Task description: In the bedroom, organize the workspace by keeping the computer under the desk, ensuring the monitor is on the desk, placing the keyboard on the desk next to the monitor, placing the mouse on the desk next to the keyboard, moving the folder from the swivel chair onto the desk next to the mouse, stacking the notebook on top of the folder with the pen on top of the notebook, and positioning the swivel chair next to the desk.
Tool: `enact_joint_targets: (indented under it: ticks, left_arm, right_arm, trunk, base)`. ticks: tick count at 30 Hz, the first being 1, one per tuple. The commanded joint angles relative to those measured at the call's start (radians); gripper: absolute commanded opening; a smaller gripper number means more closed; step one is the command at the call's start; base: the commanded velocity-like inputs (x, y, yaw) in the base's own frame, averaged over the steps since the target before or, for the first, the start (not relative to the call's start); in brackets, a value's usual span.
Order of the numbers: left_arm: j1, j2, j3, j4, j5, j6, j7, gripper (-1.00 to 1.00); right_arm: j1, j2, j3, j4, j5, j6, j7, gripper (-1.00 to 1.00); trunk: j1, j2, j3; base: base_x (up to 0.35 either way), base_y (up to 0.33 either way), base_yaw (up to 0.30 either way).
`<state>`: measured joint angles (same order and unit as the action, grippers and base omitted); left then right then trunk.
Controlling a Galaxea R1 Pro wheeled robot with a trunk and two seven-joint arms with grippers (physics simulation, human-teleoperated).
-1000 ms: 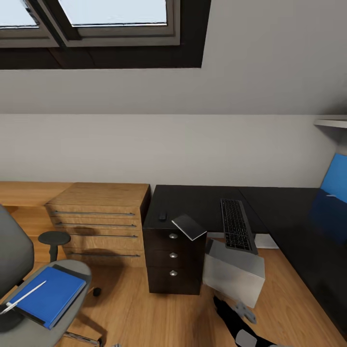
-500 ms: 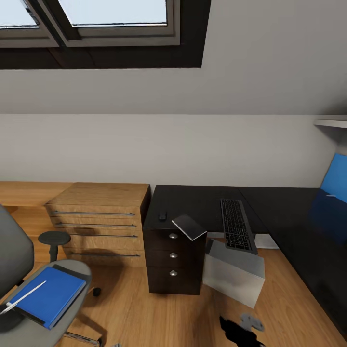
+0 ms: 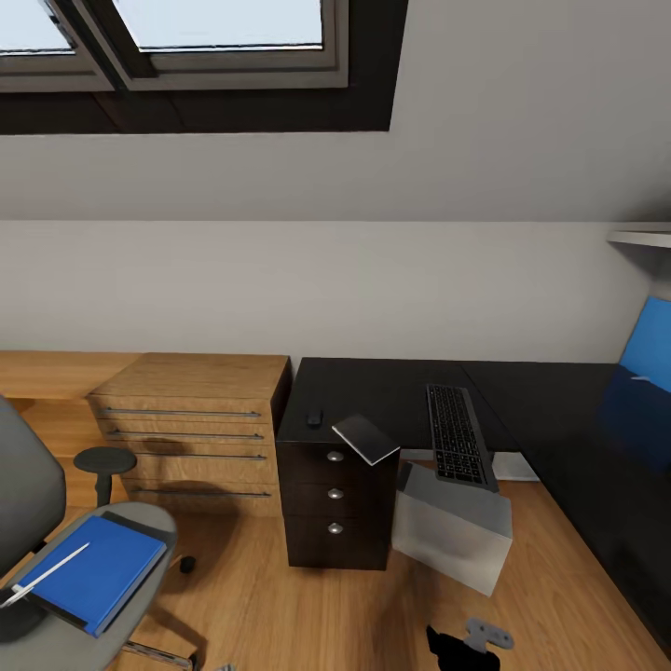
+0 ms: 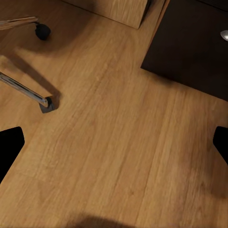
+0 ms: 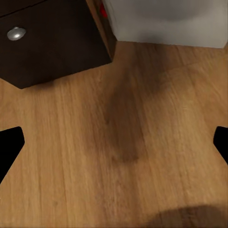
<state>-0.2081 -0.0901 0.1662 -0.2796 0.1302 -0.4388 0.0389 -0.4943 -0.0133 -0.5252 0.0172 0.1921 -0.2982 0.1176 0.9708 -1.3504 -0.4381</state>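
Observation:
The black desk (image 3: pixel 391 387) carries the keyboard (image 3: pixel 458 436), the small black mouse (image 3: pixel 314 417) and the dark grey notebook (image 3: pixel 365 438), which overhangs the edge above the drawer unit (image 3: pixel 335 508). The light-grey computer (image 3: pixel 452 527) stands tilted on the floor beside the drawers. At the left, the swivel chair (image 3: pixel 28 485) holds the blue folder (image 3: pixel 93 568) with the pen (image 3: pixel 45 573) lying on it. My left gripper (image 4: pixel 114 147) is open over bare floor near a chair castor (image 4: pixel 42 31). My right gripper (image 5: pixel 114 142) is open over the floor below the drawer unit (image 5: pixel 47 42) and computer (image 5: pixel 166 21).
A light-wood drawer chest (image 3: pixel 191 419) stands left of the desk. A blue upright panel (image 3: pixel 652 359) is at the far right. A chrome chair leg (image 4: pixel 23 90) crosses the floor. Part of my right arm (image 3: pixel 461 645) shows low in the head view. Wood floor lies in front of the drawers.
My right arm has drawn back down toward the bottom edge of the head view. The desk, chair and things on them have not moved.

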Motion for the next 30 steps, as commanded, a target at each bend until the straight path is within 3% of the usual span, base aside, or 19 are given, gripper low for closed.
enact_joint_targets:
  ticks: [1,12,20,30]
  left_arm:
    - [-0.001,0.000,-0.002,0.000,0.008,-0.003,0.001,1.00]
    - [-0.001,0.000,-0.002,0.000,0.008,-0.003,0.001,1.00]
    - [-0.001,0.000,-0.002,0.000,0.008,-0.003,0.000,1.00]
    - [-0.001,0.000,-0.002,0.000,0.008,-0.003,0.000,1.00]
  right_arm:
    - [0.000,0.000,-0.009,0.002,0.008,-0.005,0.002,1.00]
    - [0.002,-0.006,-0.010,0.000,0.008,-0.013,-0.005,1.00]
    - [0.002,-0.005,-0.010,0.000,0.009,-0.062,-0.005,1.00]
    - [0.002,-0.006,-0.010,0.001,0.010,-0.111,-0.004,1.00]
  trunk:
    - [0.000,-0.001,-0.001]
    - [0.000,-0.001,-0.001]
    - [0.000,-0.001,-0.001]
    - [0.000,-0.001,0.002]
  base:
    - [0.000,0.000,0.000]
    - [0.000,0.000,0.000]
    - [0.000,0.000,-0.012]
    - [0.000,0.000,-0.187]
